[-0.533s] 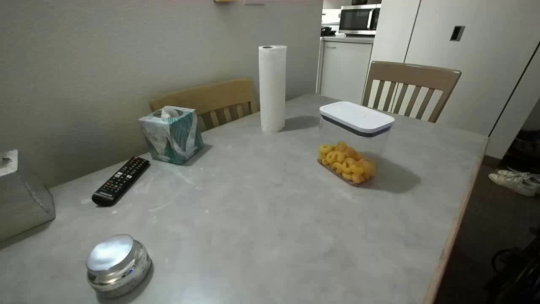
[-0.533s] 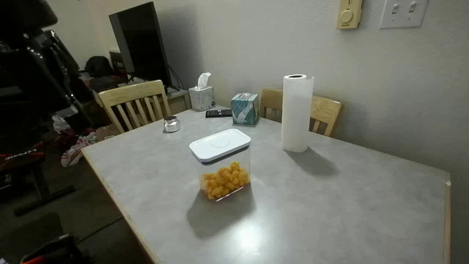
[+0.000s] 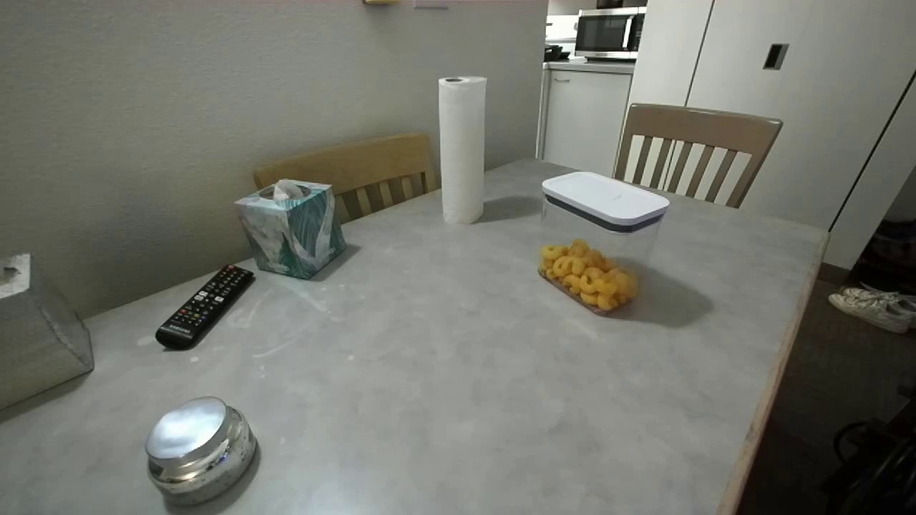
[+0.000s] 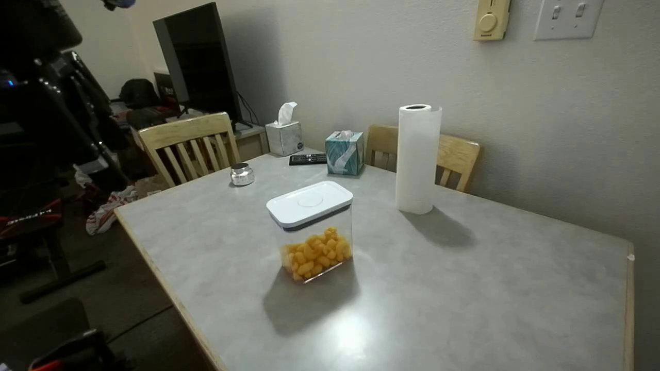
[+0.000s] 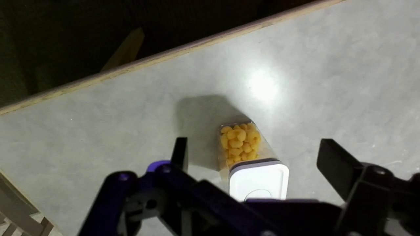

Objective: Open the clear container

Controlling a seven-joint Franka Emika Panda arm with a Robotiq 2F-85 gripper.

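**Lidded transparent rectangular plastic box [image 4: 314,232] upright on flat grey worktop [image 4: 495,293]**

Yellow-orange curled snack pieces [image 4: 317,253] lie inside the box, its flat white plastic lid [image 4: 310,202] in place. In the wrist view the black jaws stand wide apart; the box shows between them, touching neither. A tall white cylindrical paper-towel roll [image 4: 418,159] stands near the box, a round shiny metal tin [image 3: 201,450] well apart.

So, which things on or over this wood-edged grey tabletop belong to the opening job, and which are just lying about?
For the job:
clear rectangular plastic container
its flat white lid
black two-fingered gripper

Lying about:
shiny silver round tin
black plastic remote
teal-white cardboard tissue box
grey cardboard tissue box
white paper-towel roll
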